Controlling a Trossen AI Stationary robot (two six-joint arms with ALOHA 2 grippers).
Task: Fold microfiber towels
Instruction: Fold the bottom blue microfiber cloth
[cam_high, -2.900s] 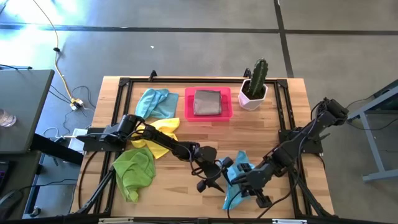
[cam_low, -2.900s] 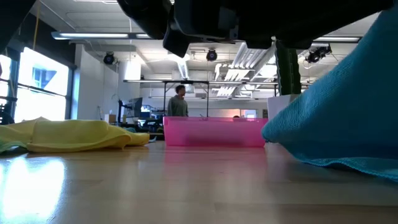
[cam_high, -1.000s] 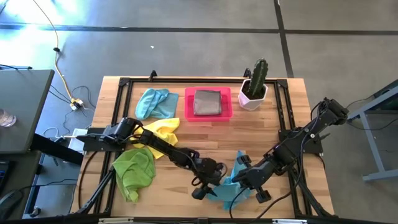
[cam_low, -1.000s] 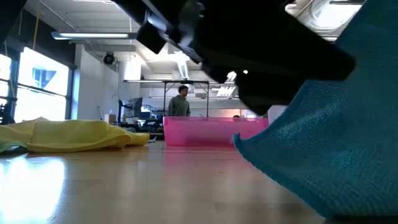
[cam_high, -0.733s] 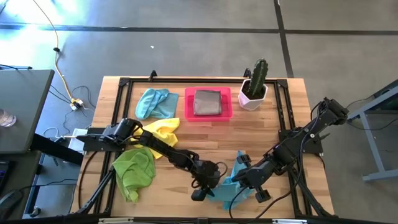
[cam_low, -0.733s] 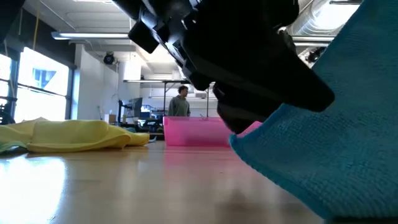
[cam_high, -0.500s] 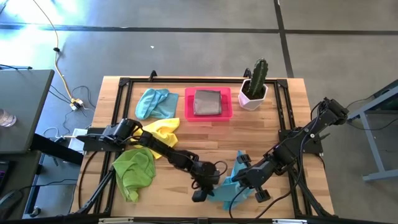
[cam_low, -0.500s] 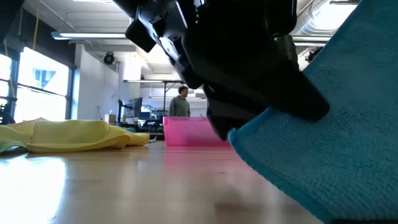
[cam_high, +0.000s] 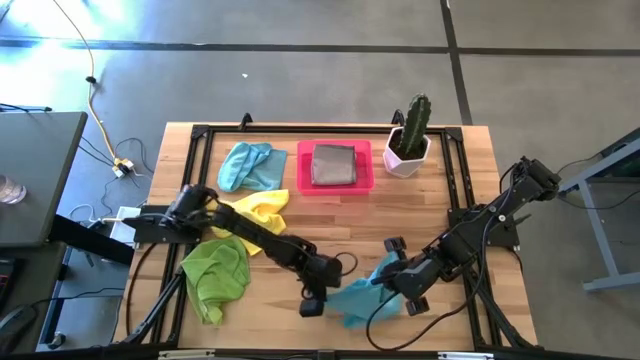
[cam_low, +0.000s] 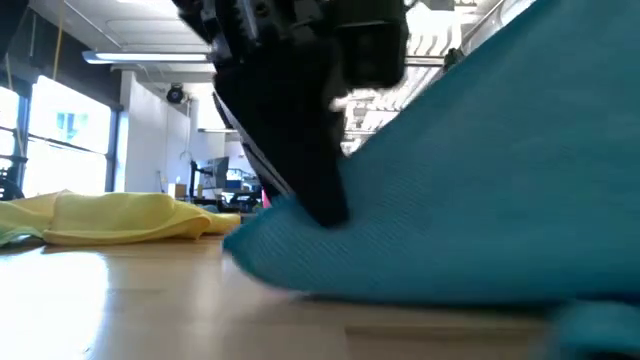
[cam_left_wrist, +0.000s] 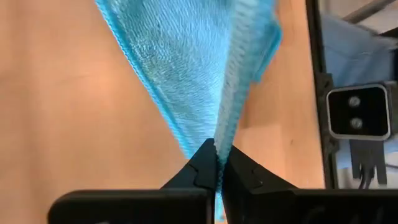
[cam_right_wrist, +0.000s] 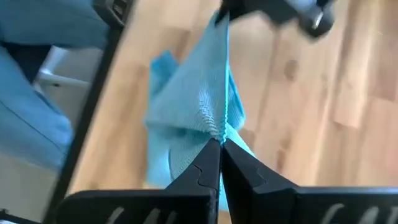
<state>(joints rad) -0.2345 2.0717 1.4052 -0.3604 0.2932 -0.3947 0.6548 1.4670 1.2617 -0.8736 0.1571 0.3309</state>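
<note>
Near the front edge of the tabletop (cam_high: 420, 215), right of centre, a light blue towel (cam_high: 352, 294) is stretched between 2 end effectors. The left end effector (cam_high: 322, 283) is closed on 1 hemmed edge; the right end effector (cam_high: 393, 277) is closed on the same edge. A second light blue towel (cam_high: 248, 165), a yellow towel (cam_high: 262, 211) and a lime green towel (cam_high: 215, 275) lie toward the left edge; a grey towel (cam_high: 334, 165) sits in the pink tray (cam_high: 303, 170) at the back edge.

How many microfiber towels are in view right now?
5: blue towel held between both grippers at the near edge, green near left, yellow beside it, blue far left, grey folded in the pink tray.
</note>
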